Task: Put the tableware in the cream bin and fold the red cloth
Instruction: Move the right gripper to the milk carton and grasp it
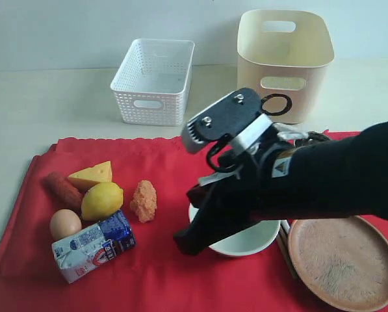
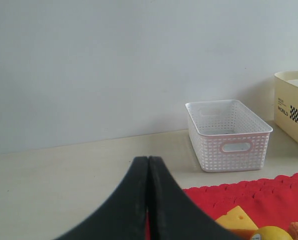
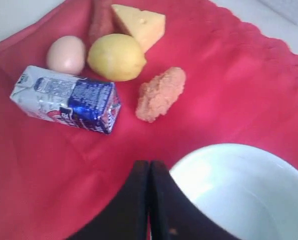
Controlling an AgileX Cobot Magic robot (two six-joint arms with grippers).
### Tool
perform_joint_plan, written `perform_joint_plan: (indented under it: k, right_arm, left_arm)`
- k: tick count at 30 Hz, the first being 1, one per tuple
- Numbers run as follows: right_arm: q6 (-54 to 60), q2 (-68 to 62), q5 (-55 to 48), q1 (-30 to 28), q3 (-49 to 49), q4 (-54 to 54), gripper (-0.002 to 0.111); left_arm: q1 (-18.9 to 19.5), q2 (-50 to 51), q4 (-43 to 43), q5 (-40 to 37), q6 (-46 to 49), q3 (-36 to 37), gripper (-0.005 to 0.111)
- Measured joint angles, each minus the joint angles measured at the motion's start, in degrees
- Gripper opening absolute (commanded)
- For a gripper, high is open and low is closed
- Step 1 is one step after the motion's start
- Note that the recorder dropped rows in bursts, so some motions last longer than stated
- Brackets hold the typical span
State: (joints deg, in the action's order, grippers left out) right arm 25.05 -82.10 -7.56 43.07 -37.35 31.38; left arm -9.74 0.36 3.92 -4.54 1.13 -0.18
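Plainly the right hand (image 1: 186,242) is the nearer one. Its fingers are pressed together with nothing held, and its tips sit well above the red cloth (image 1: 161,175), just beside the bowl (image 1: 249,242), which lies on the side toward the plate (image 1: 343,260). The left hand (image 2: 148,167) is likewise closed and empty. The cream bin (image 1: 284,65) and white basket (image 1: 153,81) stand on the tabletop (image 1: 51,104) behind the cloth — nothing shows inside either.

Cream bin (image 2: 293,131): "WORLD" beside checker mark. Milk carton (image 3: 66,100) print unreadable.
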Motion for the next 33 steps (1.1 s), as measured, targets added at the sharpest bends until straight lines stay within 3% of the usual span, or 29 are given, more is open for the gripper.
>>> perform_joint_plan:
  k: [3, 10, 20, 26, 33]
  right_arm:
    - [0.0, -3.5, -0.1, 2.4, -2.3, 0.0, 0.002]
    - [2.6, -9.7, -0.3, 7.4, -7.8, 0.0, 0.027]
    - [5.1, -16.9, -6.4, 8.2, -16.8, 0.0, 0.049]
    - [12.3, -22.2, -9.9, 8.2, -23.0, 0.0, 0.075]
    - [29.1, -26.1, -16.9, 8.2, -29.9, 0.0, 0.076]
  left_arm:
    - [0.0, 0.0, 0.0, 0.0, 0.0, 0.0, 0.0]
    - [0.0, 0.0, 0.0, 0.0, 0.0, 0.0, 0.0]
    - [0.0, 0.0, 0.0, 0.0, 0.0, 0.0, 0.0]
    - [0.0, 0.0, 0.0, 0.0, 0.0, 0.0, 0.0]
    - [0.0, 0.0, 0.0, 0.0, 0.0, 0.0, 0.0]
